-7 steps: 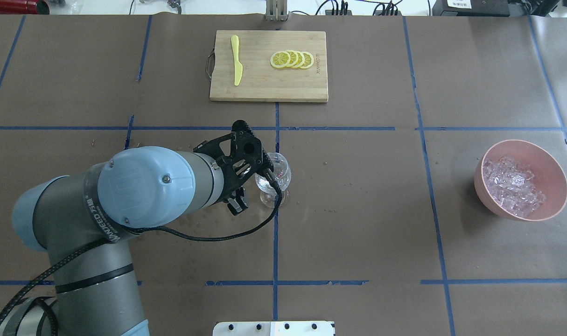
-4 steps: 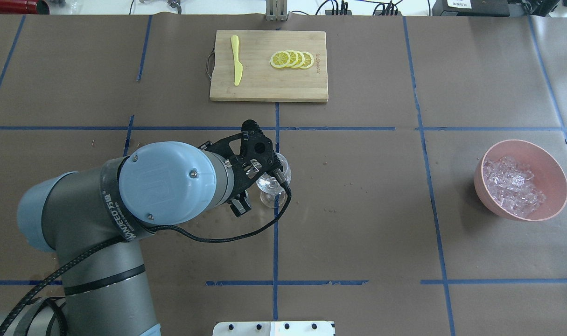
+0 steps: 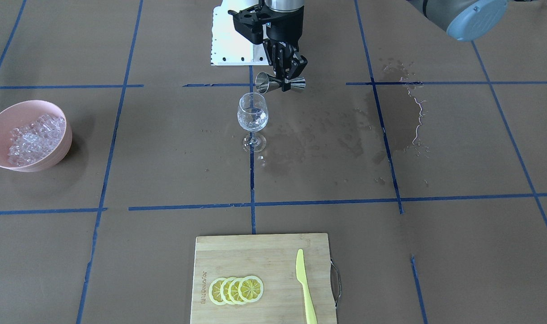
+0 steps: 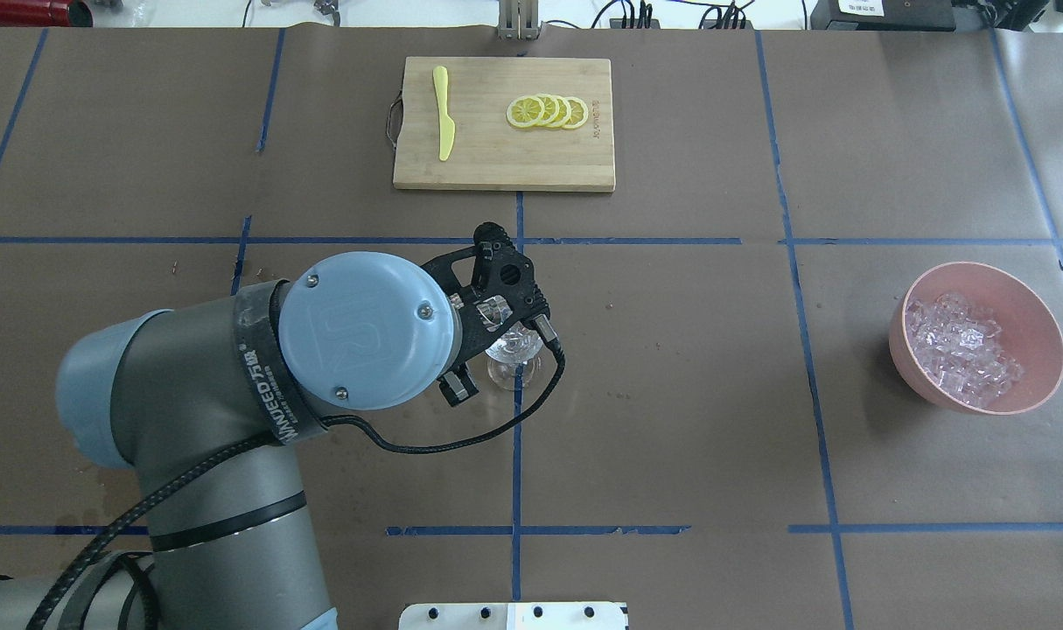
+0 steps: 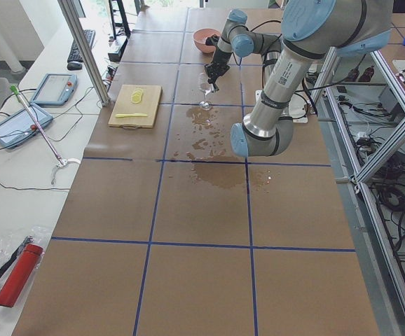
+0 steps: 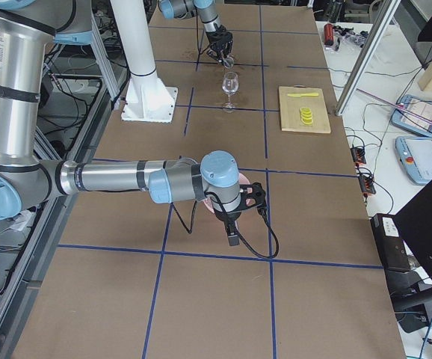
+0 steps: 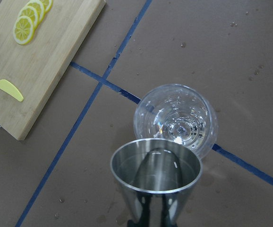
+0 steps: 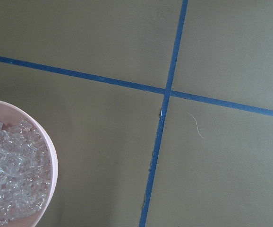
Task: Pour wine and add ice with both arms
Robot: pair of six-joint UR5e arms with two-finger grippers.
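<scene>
Clamping the jigger (image 3: pixel 265 83) just beside the glass (image 3: pixel 252 114) rim, left hand (image 3: pixel 286 77); ice (image 3: pixel 30 135) well apart.

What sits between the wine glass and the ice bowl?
Nothing: in the front-facing view, only brown table paper crossed by one blue tape line lies between the glass and the bowl.

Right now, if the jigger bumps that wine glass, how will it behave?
The wine glass looks top-heavy, a wide bowl on a thin stem and small foot, so it would probably tip rather than slide. Holding only a little liquid, it is likely light. Its thin walls suggest fragility, and the jigger in the left gripper sits near its rim.
</scene>
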